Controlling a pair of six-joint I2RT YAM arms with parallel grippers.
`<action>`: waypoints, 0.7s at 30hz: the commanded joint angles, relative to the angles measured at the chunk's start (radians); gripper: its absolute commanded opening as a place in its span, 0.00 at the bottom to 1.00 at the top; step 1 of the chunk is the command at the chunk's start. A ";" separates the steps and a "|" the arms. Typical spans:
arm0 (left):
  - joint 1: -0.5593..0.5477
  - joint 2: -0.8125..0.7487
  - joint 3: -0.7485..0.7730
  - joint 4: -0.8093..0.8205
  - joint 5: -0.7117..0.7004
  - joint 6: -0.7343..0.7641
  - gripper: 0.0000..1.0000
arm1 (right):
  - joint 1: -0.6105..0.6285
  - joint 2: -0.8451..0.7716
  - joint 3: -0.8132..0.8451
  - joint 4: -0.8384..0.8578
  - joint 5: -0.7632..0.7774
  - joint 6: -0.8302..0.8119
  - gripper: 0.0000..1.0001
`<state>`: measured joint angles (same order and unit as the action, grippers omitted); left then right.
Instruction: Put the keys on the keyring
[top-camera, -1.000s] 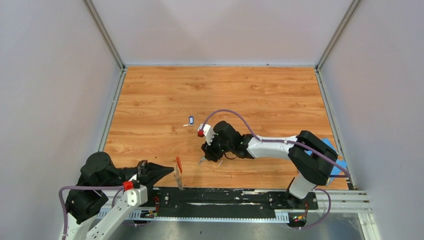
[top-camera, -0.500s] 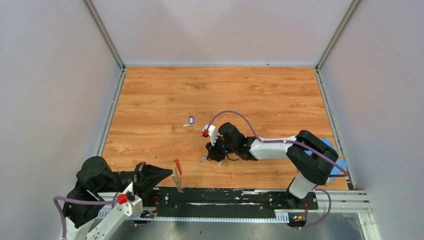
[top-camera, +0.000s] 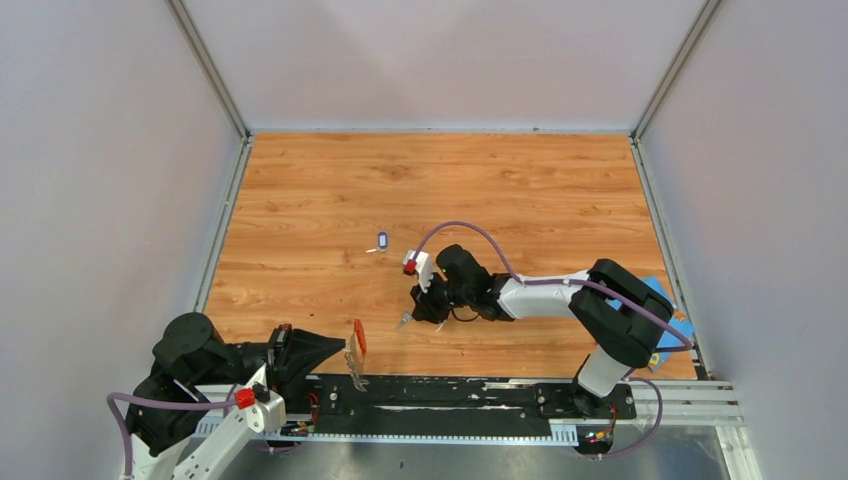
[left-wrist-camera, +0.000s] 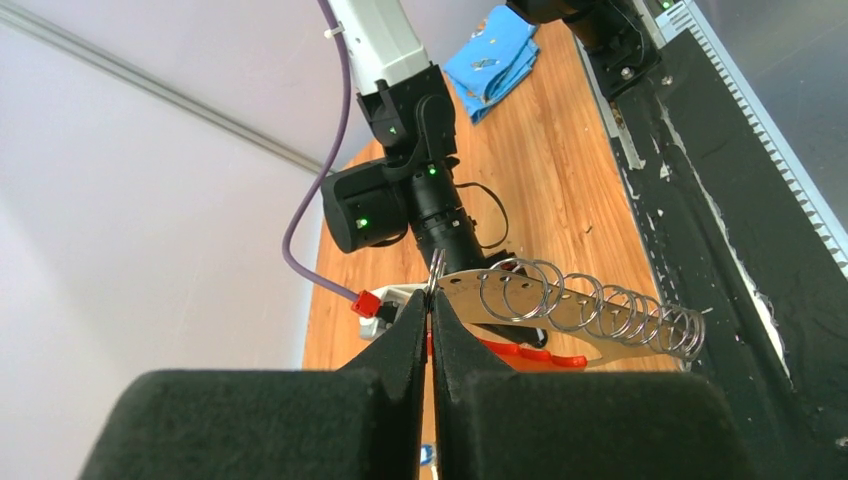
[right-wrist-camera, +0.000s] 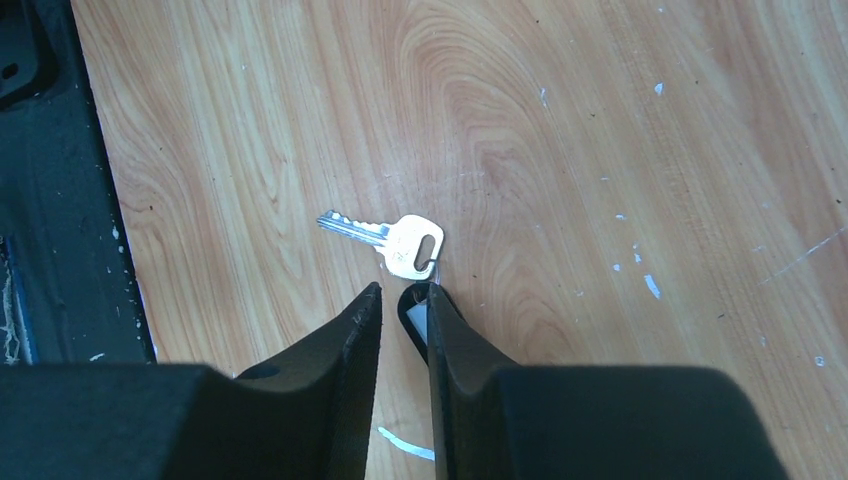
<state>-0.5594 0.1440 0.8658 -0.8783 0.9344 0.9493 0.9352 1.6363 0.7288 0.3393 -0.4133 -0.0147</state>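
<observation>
Nearest me, above where the wood meets the black rail (top-camera: 450, 392), my left gripper (left-wrist-camera: 430, 300) is pressed tight together on the keyring (left-wrist-camera: 585, 312). It pinches one end of the flat metal strip (the row of wire loops fans away from my fingertips, and the red loop runs just beneath the strip). The keyring is held on edge in the air, well above the front of the table (top-camera: 300, 200), left of centre.

A little farther in, near the middle, my right gripper (right-wrist-camera: 403, 305) points down at the black key (right-wrist-camera: 405, 245). The silvery blade lies flat on the wood just ahead of my fingertips, and the black head sits in the narrow gap between my two fingers (right-wrist-camera: 350, 340). They stand only slightly apart (a sliver of wood shows on one side); whether they already press the head I cannot tell.

Beyond that, the blue key (top-camera: 382, 240) lies alone on the wood, well apart from the keyring.

The cloth (top-camera: 662, 295) lies at the right edge, partly behind my right arm.
</observation>
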 joint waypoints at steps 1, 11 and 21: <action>-0.004 -0.003 0.012 0.002 0.010 0.002 0.00 | -0.012 0.022 -0.006 -0.001 -0.022 0.009 0.27; -0.003 -0.001 0.023 0.002 0.000 -0.027 0.00 | -0.018 0.039 -0.015 0.021 0.009 0.009 0.31; -0.004 -0.006 0.029 0.002 0.000 -0.031 0.00 | -0.023 0.074 -0.016 0.028 -0.042 0.020 0.24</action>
<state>-0.5598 0.1444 0.8787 -0.8783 0.9337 0.9295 0.9287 1.6867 0.7280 0.3679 -0.4248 0.0002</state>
